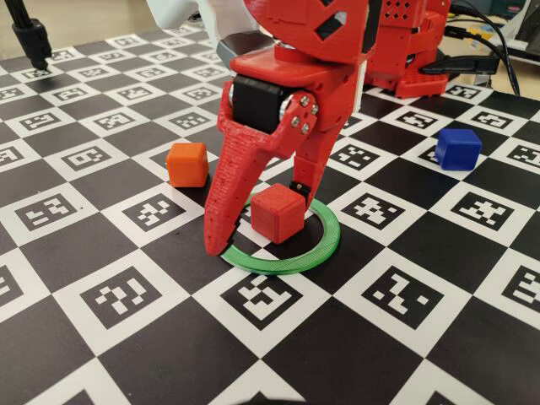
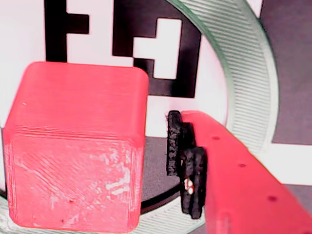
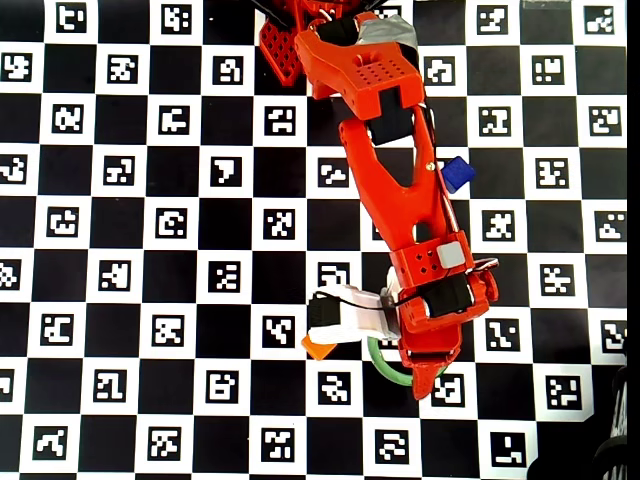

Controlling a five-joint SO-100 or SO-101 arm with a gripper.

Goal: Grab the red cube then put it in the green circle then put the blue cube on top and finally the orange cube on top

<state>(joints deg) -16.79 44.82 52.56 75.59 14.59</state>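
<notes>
The red cube (image 1: 277, 213) sits on the desk (image 1: 405, 337) inside the green ring (image 1: 291, 257), near its middle in the fixed view. The pincer (image 1: 257, 221) straddles it with jaws apart: the long finger's tip rests near the ring's left edge, and the wrist view shows a clear gap between the cube (image 2: 78, 146) and the other, black-padded finger (image 2: 187, 165) (so nothing is gripped). The orange cube (image 1: 187, 164) lies left of the ring, just beyond the long finger. The blue cube (image 1: 458, 148) stands well apart, far right.
</notes>
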